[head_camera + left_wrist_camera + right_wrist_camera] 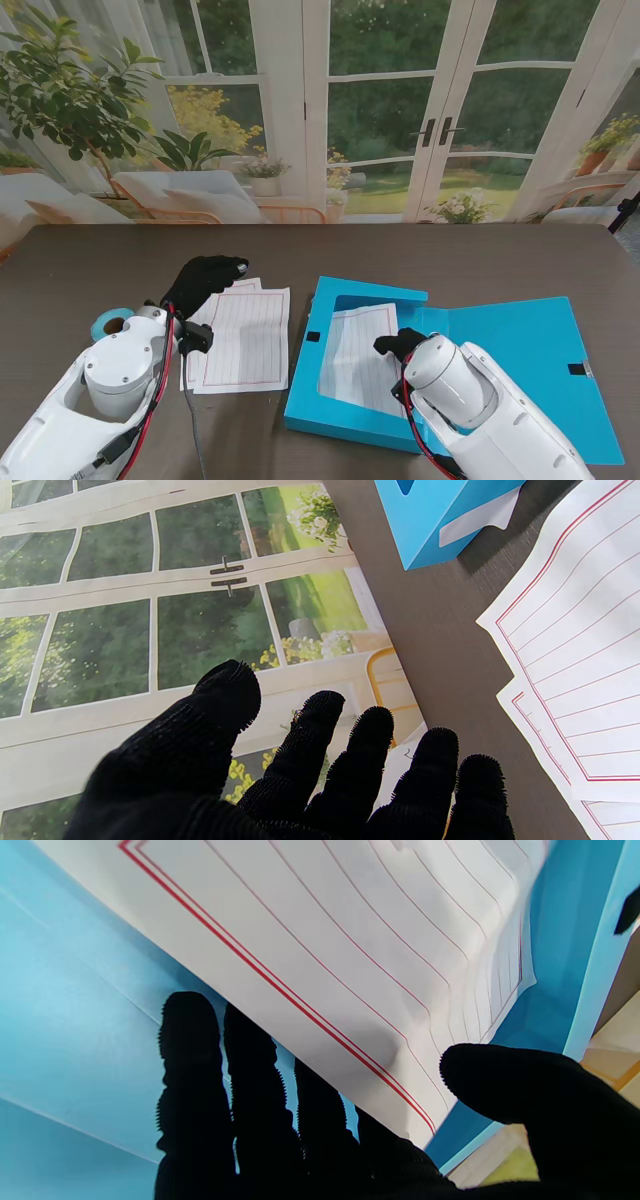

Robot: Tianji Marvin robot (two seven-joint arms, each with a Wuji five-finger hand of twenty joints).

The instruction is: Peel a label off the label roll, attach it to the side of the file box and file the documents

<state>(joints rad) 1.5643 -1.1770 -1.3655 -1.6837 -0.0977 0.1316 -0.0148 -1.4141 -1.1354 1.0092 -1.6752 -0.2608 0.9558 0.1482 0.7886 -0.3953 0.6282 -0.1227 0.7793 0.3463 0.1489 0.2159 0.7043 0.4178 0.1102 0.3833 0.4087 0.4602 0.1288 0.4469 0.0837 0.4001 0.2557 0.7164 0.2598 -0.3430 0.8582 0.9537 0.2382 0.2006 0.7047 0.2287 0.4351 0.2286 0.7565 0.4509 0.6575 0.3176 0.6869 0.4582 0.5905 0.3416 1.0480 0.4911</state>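
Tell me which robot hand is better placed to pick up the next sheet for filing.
Left. The left robot hand hovers open at the far edge of the loose lined sheets, while the right robot hand is inside the open blue file box, fingers against the sheet already there.

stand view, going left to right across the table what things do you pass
label roll → left hand → loose lined sheets → tray of the blue file box, with a sheet in it → right hand at that sheet → open lid of the box
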